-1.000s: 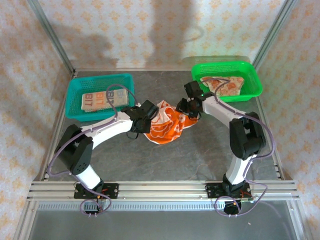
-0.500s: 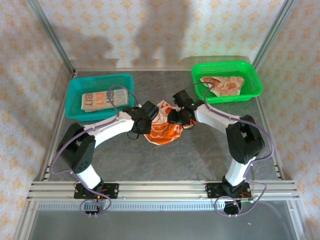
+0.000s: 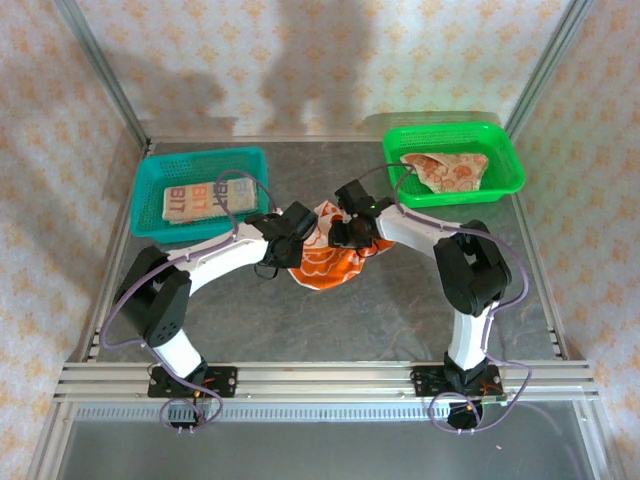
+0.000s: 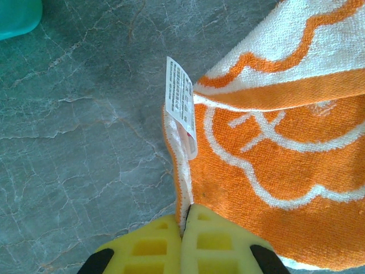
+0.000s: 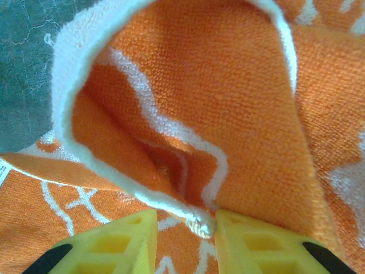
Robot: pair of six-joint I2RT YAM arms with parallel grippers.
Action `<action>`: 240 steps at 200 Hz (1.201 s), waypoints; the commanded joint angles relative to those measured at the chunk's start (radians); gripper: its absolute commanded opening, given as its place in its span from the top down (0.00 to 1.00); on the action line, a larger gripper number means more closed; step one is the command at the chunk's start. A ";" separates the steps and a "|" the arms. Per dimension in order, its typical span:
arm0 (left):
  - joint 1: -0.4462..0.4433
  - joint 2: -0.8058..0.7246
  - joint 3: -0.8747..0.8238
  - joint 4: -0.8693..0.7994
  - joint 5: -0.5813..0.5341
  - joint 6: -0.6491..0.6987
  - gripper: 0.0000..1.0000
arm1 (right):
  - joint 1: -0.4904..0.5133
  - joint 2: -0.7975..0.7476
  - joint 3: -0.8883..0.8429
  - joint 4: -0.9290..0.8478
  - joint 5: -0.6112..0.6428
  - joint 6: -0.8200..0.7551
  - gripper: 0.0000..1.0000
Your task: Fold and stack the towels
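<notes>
A crumpled orange towel with white prints lies mid-table between my two arms. My left gripper is at its left edge and shut on the white hem, just below the care label. Over the towel's upper right part, my right gripper is open. A rolled white-edged corner sits between its yellow fingers, touching the right one, with a gap to the left one. Above the fingers the towel arches up in a fold. Another towel lies loose in the green basket.
A teal basket at the back left holds a folded cream cloth with orange print. The green basket stands at the back right. Metal frame posts rise at the table's back corners. Bare grey tabletop stretches in front of the towel.
My right gripper has moved left along the towel toward its middle, and its jaws have narrowed around the corner. The left gripper has kept its hold in place.
</notes>
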 commanded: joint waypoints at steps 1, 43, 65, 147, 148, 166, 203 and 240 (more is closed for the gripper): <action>-0.006 0.002 0.031 -0.014 -0.002 -0.011 1.00 | 0.004 0.028 0.024 0.005 0.044 -0.024 0.69; -0.006 0.002 0.038 -0.021 -0.004 -0.006 1.00 | 0.003 0.024 0.032 0.015 0.060 -0.032 0.88; -0.006 -0.007 0.053 -0.043 -0.016 -0.002 1.00 | 0.004 -0.020 0.013 0.019 0.068 -0.028 1.00; -0.006 -0.141 0.355 -0.282 -0.208 0.114 1.00 | 0.000 -0.423 0.003 -0.123 0.136 0.012 1.00; -0.007 -0.141 0.361 -0.285 -0.211 0.116 1.00 | 0.000 -0.427 0.006 -0.124 0.137 0.012 1.00; -0.006 -0.142 0.472 -0.322 -0.269 0.167 1.00 | -0.011 -0.489 0.056 -0.138 0.165 0.020 1.00; -0.006 -0.115 0.720 -0.302 -0.347 0.294 1.00 | -0.054 -0.507 0.235 -0.144 0.219 0.028 1.00; -0.006 -0.002 1.003 -0.303 -0.438 0.420 1.00 | -0.114 -0.439 0.420 -0.119 0.227 0.023 1.00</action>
